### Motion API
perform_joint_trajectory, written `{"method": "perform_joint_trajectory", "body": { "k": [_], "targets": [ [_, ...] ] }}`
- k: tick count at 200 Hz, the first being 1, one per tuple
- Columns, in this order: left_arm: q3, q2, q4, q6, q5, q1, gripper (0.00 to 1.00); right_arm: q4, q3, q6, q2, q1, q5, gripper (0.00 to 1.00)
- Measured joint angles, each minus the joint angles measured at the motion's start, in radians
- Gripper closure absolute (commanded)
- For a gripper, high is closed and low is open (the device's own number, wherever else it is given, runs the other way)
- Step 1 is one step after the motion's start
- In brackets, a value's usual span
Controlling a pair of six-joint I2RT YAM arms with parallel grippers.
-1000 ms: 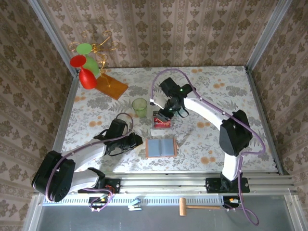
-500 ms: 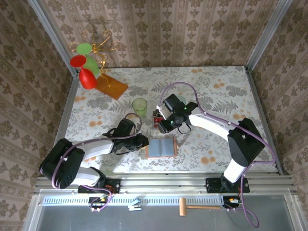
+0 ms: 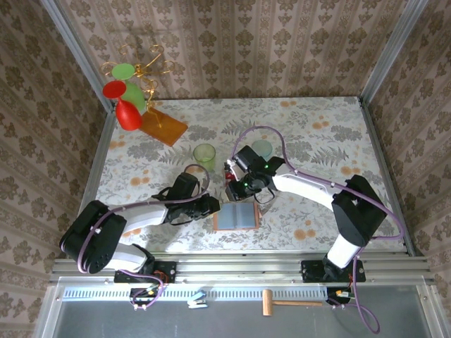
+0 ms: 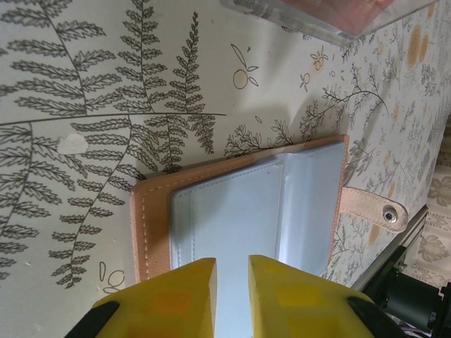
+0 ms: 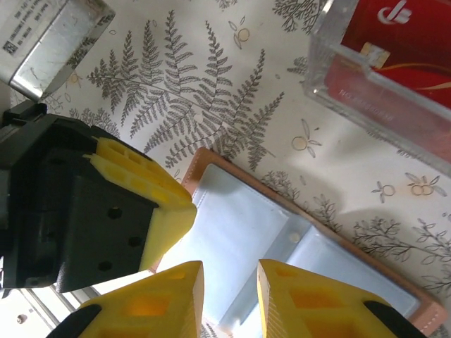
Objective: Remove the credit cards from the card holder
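The card holder [image 3: 243, 218] lies open on the table, pale blue panels up inside a tan border [image 4: 151, 211]. My left gripper [image 3: 211, 206] sits low over its left panel [image 4: 239, 204], jaws a narrow slit apart with nothing between them [image 4: 231, 264]. From the far side my right gripper [image 3: 236, 191] hovers over the same panel [image 5: 246, 225], open and empty [image 5: 229, 267], close beside the left fingers [image 5: 151, 197]. A red credit card [image 5: 409, 35] lies in a clear tray [image 5: 366, 84] just beyond the holder; the tray's edge also shows in the left wrist view [image 4: 331, 14].
A green cup [image 3: 204, 155] and a pale cup [image 3: 262, 148] stand behind the arms. An orange-brown board [image 3: 163, 127] and a wire stand with red and green cups [image 3: 127, 98] occupy the far left corner. The holder's snap strap [image 4: 380, 211] sticks out to its right.
My right gripper drew back from the tray of red cards toward the holder, uncovering the pale cup. My left gripper slid right onto the holder's left edge.
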Motion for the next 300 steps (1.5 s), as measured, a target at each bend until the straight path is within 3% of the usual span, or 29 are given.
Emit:
{"method": "perform_joint_trajectory", "body": {
  "k": [129, 166, 228, 300],
  "targets": [
    [-0.041, 0.070, 0.121, -0.045, 0.019, -0.006, 0.89, 0.038, 0.008, 0.203, 0.063, 0.023, -0.063, 0.78],
    [-0.045, 0.069, 0.125, -0.051, 0.019, -0.008, 0.87, 0.064, -0.003, 0.233, 0.078, 0.024, -0.092, 0.78],
    [-0.051, -0.065, 0.023, -0.043, -0.012, -0.008, 0.87, 0.104, -0.036, 0.269, 0.129, 0.053, -0.137, 0.78],
    [-0.091, -0.019, 0.008, -0.041, -0.011, -0.008, 0.90, 0.119, -0.045, 0.288, 0.181, 0.075, -0.147, 0.77]
  ]
}}
